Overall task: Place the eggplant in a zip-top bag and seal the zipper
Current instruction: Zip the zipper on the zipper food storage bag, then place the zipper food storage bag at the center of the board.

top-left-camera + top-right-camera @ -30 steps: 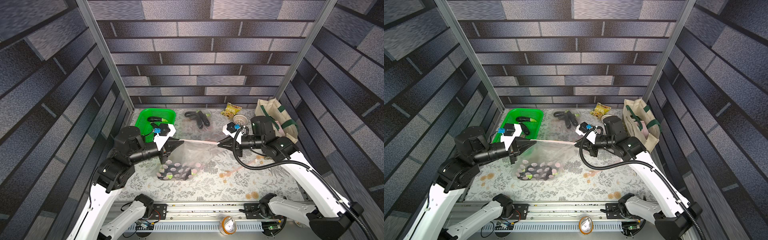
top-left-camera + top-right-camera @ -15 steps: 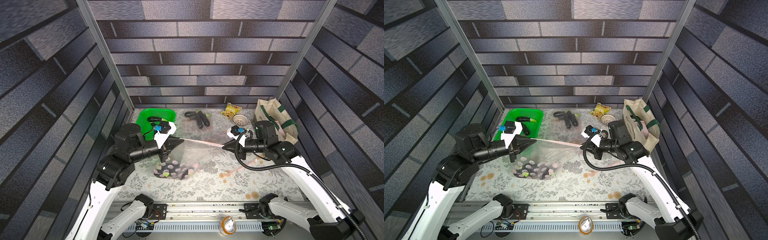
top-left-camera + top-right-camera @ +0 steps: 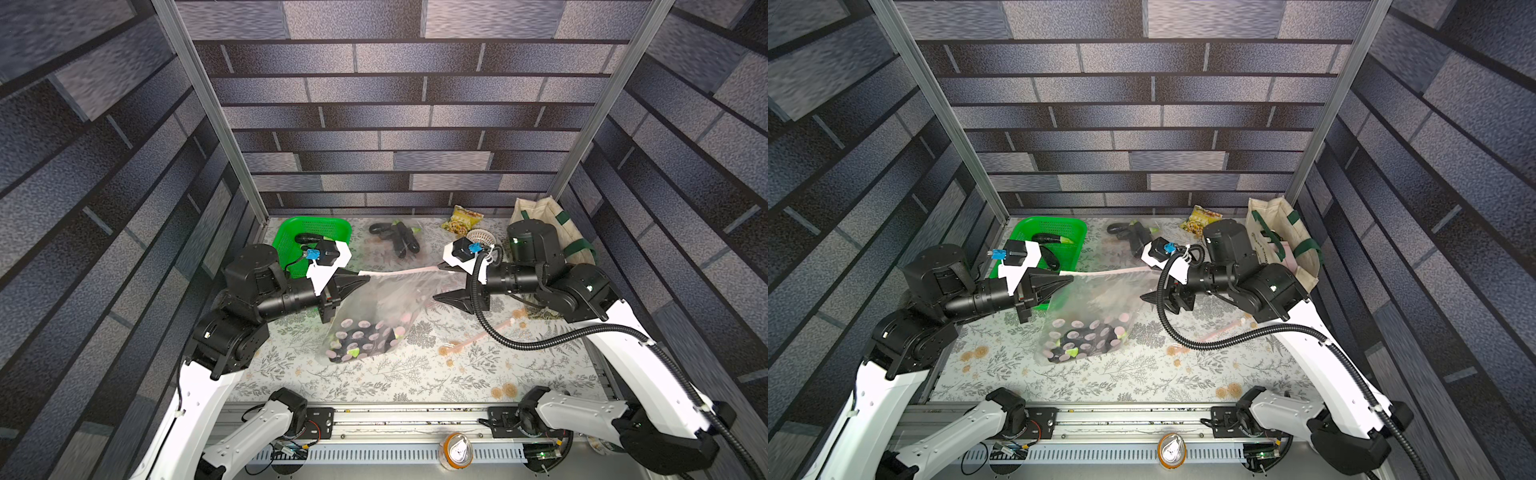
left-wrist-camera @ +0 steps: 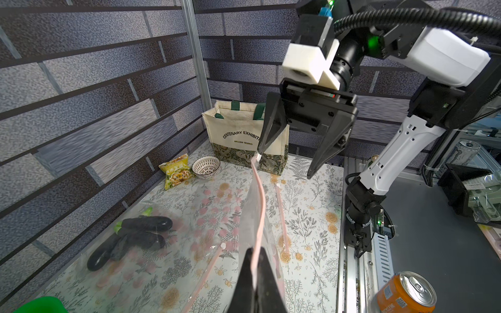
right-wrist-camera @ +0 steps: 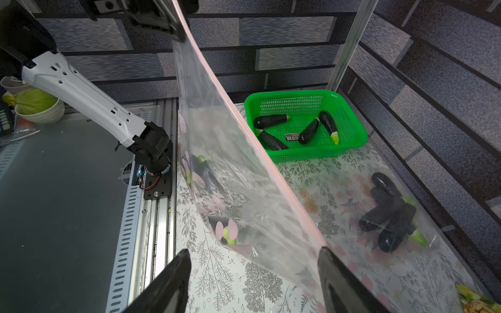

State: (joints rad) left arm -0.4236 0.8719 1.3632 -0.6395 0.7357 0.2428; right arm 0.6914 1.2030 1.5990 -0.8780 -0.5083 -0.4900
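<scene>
- Eggplant [image 3: 361, 338]: lying inside zip-top bag [image 3: 386, 299], centre frame in a top view.
- Left end effector [image 3: 358, 282]: pinching zipper [image 3: 399, 272] end.
- Right end effector [image 3: 436, 281]: standing spread, gripping nothing.
- Zipper seemingly sealed; only setting the bag on the bench [image 3: 415, 374] appearing left.

Tabletop contents, back wall taken as 12 o'clock in both top views. Covering: pale cloth [image 3: 415, 374] printed with grey ferns and orange blooms. Green mesh basket [image 3: 320, 227], plastic, at 11 o'clock in the back corner. Yellow snack packet [image 3: 462, 218], at 1 o'clock by the back wall. Small patterned bowl [image 3: 482, 237], white with dark markings, just beside the packet, toward 2 o'clock. Cream tote bag [image 3: 548, 232], green handles, printed lettering and a leafy lower band, upright at 2 o'clock. Orange drink can [image 3: 457, 449], upright on the front rail at 6 o'clock. Surround: brick-pattern walls [image 3: 395, 124], grey and black, with metal corner posts [image 3: 208, 112].
</scene>
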